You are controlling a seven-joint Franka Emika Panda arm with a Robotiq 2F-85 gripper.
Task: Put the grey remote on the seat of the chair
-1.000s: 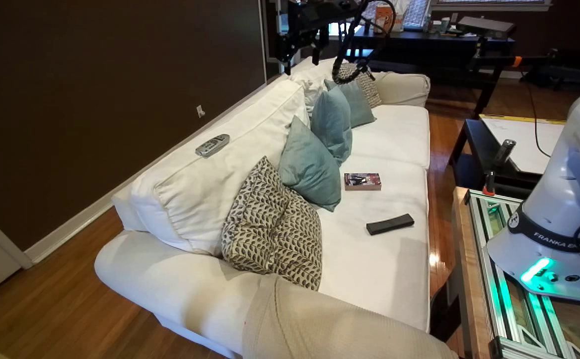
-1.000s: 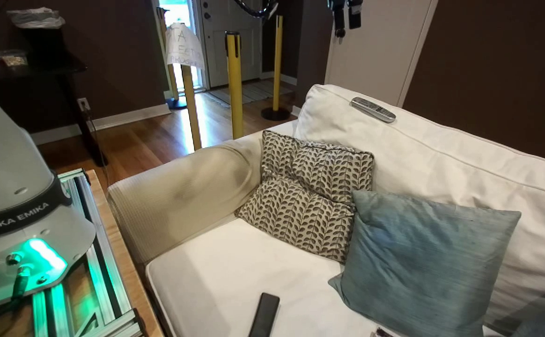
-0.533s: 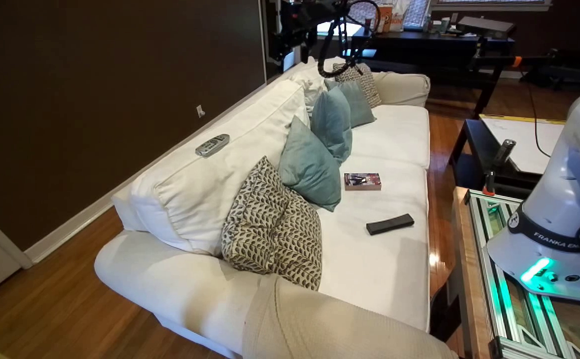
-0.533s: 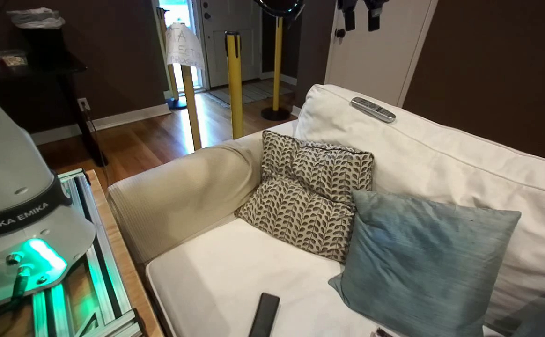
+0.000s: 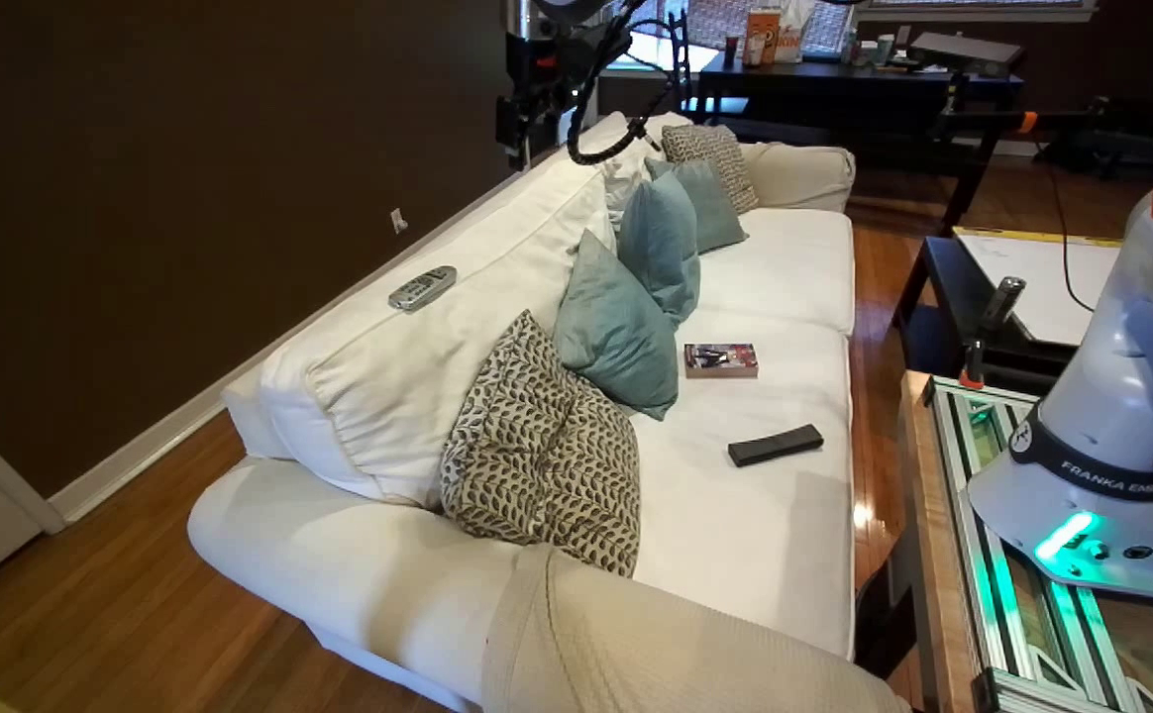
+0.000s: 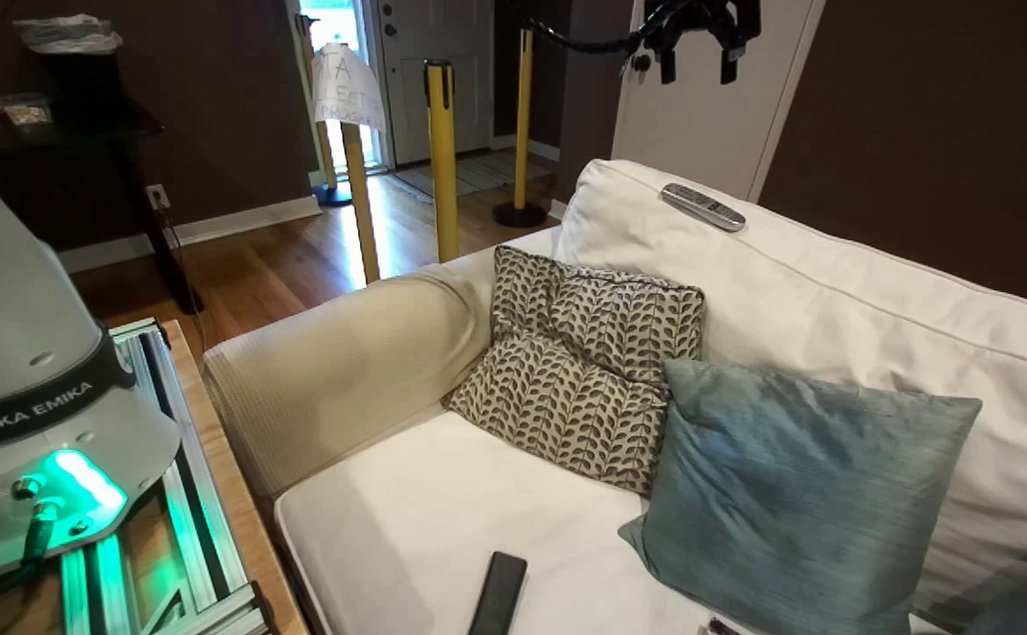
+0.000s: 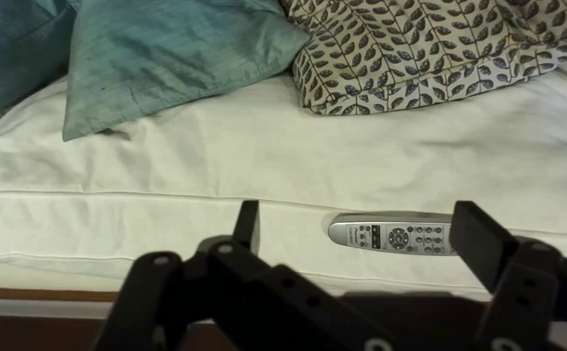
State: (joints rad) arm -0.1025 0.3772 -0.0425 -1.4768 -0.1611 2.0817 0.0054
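One gripper (image 6: 699, 76), spread wide and empty, has moved nearer the grey remote control (image 6: 704, 208), untouched atop the white sofa's backrest (image 5: 527, 238); approach judged under way, grasp and seat placement outstanding.

In an exterior view: dark brown wall (image 5: 240, 149) at ten o'clock, wooden floor (image 5: 141, 604) at eight, window (image 5: 826, 32) and black table (image 5: 785, 84) at one. In an exterior view: pale door (image 6: 416, 40) at eleven, bright glare (image 6: 401, 213) on the floor.
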